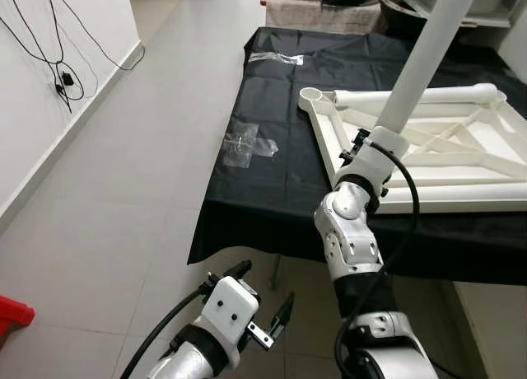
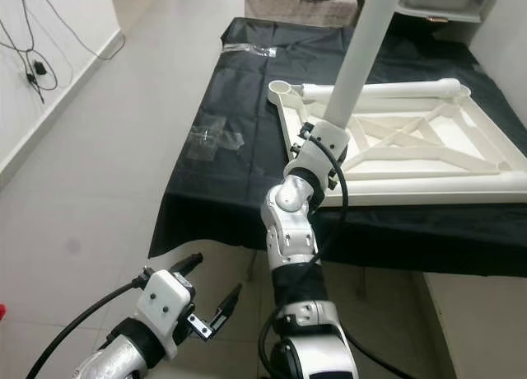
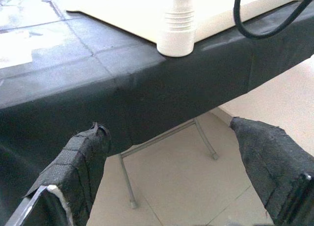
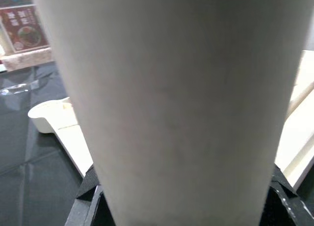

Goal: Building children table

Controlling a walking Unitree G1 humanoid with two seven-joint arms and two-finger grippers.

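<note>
The right gripper [image 1: 372, 144] clamped a white table leg [image 1: 424, 53], long axis near upright, over the upturned white tabletop frame [image 1: 428, 161] on the black-covered table [image 1: 272, 189]. The left gripper [image 1: 263, 301] was held in front of the table edge at about table-top height, fingers spread apart, holding nothing.

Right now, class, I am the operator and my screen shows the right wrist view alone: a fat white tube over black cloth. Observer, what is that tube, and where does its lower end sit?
Observer: It is a white table leg, held upright by the right end effector. Its ribbed lower end stands on the near left corner of the upturned white tabletop.
Operator: Where is the other arm?
Observer: The left end effector is open and at about table-top height, short of the table's near edge.
Operator: Are any other legs about?
Observer: A second leg lies along the tabletop's far edge.
</note>
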